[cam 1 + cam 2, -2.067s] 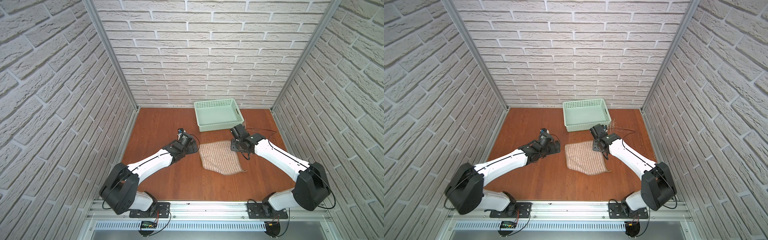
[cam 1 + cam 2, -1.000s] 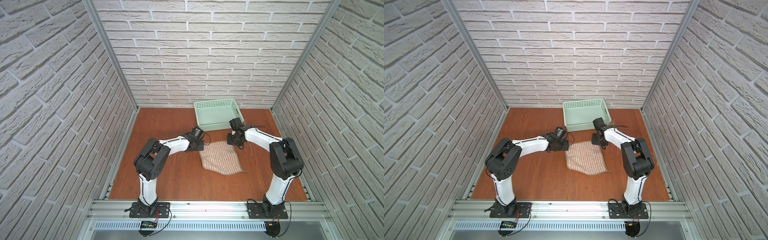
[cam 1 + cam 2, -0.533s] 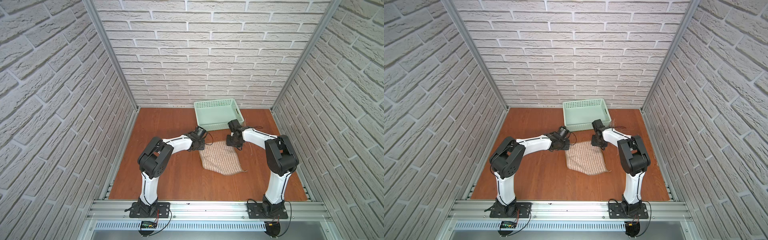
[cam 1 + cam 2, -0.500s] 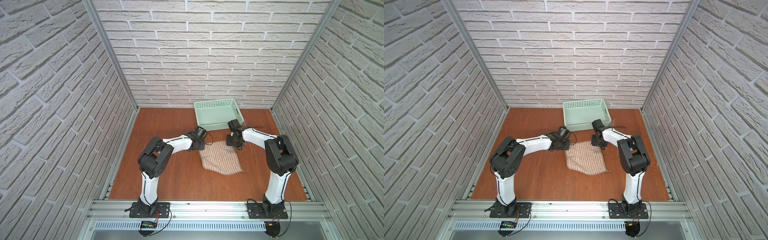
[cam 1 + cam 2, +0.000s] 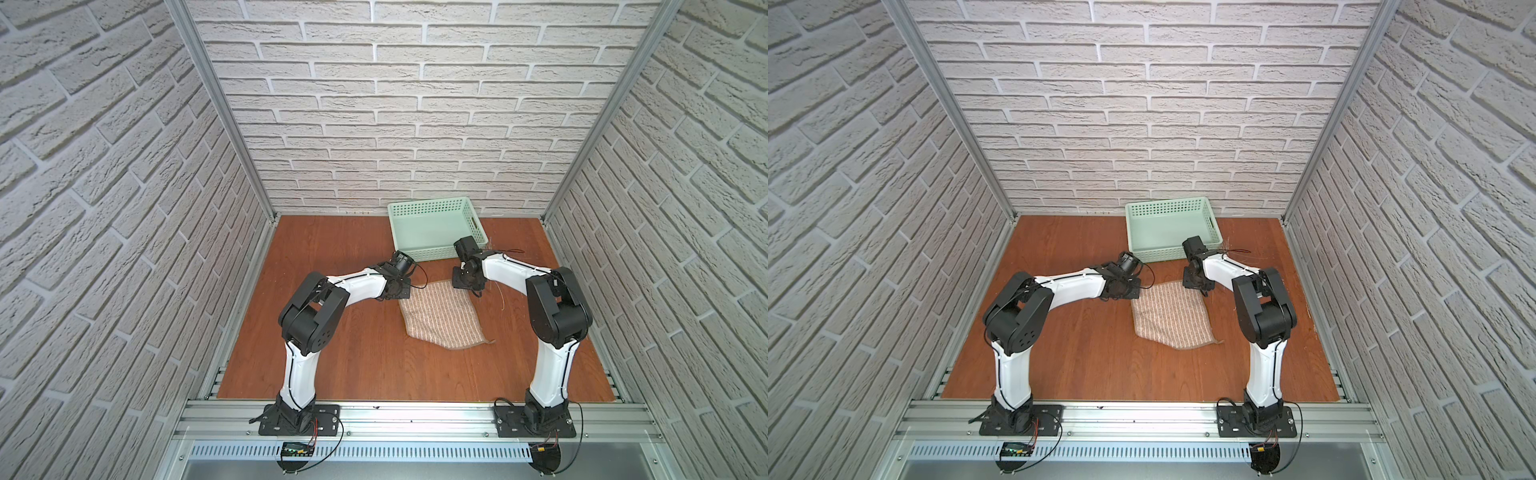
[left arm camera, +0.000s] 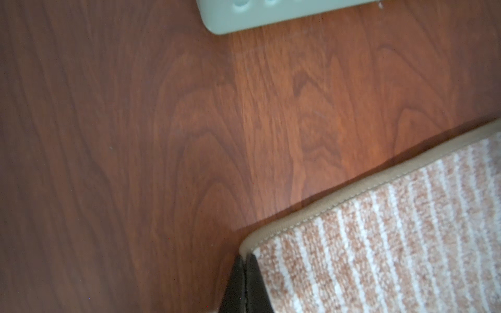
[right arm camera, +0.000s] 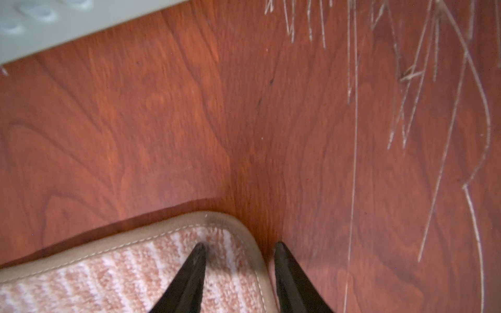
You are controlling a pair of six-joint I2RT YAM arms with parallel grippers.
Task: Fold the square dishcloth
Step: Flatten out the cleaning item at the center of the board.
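Since a second ago, our left end effector (image 6: pixel 245 267) has clenched on a far corner of the dishcloth (image 5: pixel 442 316), which lies flat on the worktop (image 5: pixel 353 357). Our right end effector (image 7: pixel 240 249) is released astride the other corner; we think it must close before we lift.

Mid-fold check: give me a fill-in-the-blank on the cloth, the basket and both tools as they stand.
1. The left tool is ___ on a corner of the cloth.
2. The right tool is ___, astride the cloth's edge at another corner.
3. The basket is ___.
Missing words: shut; open; empty.
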